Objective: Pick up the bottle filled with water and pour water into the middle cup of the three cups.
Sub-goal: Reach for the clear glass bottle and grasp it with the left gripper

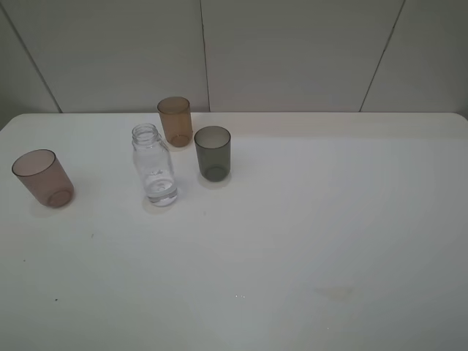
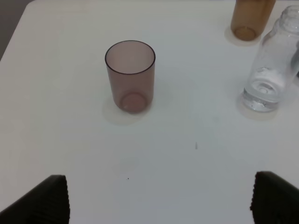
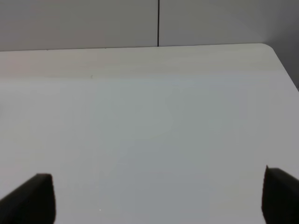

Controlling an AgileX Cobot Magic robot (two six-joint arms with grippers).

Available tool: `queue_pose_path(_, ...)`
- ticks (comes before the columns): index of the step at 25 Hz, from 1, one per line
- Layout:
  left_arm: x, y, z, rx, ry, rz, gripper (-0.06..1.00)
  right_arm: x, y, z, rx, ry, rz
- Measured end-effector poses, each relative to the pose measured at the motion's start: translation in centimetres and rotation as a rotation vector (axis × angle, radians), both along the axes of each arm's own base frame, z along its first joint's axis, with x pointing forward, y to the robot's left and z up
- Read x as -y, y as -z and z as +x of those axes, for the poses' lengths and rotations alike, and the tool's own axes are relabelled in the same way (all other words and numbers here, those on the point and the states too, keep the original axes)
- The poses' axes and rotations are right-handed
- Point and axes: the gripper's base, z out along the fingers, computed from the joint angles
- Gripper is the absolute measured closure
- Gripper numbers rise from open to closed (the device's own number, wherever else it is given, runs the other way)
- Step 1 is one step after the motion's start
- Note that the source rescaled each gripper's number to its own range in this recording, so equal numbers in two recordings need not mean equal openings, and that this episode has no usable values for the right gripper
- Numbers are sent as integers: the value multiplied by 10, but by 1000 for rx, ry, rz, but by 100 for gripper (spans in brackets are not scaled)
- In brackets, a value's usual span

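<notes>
Hanging low over the white table (image 2: 56, 116), the left gripper (image 2: 163, 200) is holding its two black fingers (image 2: 46, 200) far apart, with nothing between them. It is pointing at the pinkish-brown cup (image 2: 130, 77), which is standing a little way ahead of it. The right gripper (image 3: 159, 198) is also spreading its jaws wide and gripping nothing. It is facing the white table and its far edge. Neither arm is showing in the high view, so I cannot tell how they are bending.

The bottle (image 1: 154, 165) is standing upright with its top open and a little water sitting at the bottom. The middle cup (image 1: 175, 121), the amber one, is standing just behind it, close to the far edge of the table. The dark grey cup (image 1: 213, 153) is standing just beside the amber cup, to its right and nearer the camera. The pinkish-brown cup is sitting well apart on the left side. The three cups are all standing open side up. A pale grey wall (image 1: 292, 51) with thin dark lines is rising behind the table.
</notes>
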Motion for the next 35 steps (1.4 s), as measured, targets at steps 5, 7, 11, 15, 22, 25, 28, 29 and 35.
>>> queue_pose_path(5, 6, -20, 31, 93, 76, -54, -6, 0, 0, 0, 0, 0, 0)
queue_pose_path(7, 12, -23, 48, 82, 132, -72, -6, 0, 0, 0, 0, 0, 0)
queue_pose_path(11, 28, -25, 80, 50, 252, -142, -6, 0, 0, 0, 0, 0, 0)
queue_pose_path(15, 39, -16, 111, 4, 304, -174, -6, 0, 0, 0, 0, 0, 0)
queue_pose_path(22, 65, 16, 158, -135, 384, -77, -6, 0, 0, 0, 0, 0, 0)
queue_pose_path(25, 83, 24, 168, -111, 444, -27, -6, 0, 0, 0, 0, 0, 0)
queue_pose_path(28, 97, 37, 177, -98, 457, -37, -6, 0, 0, 0, 0, 0, 0)
queue_pose_path(29, 99, 44, 180, -95, 451, -40, -6, 0, 0, 0, 0, 0, 0)
queue_pose_path(35, 100, 78, 184, -46, 418, -60, -6, 0, 0, 0, 0, 0, 0)
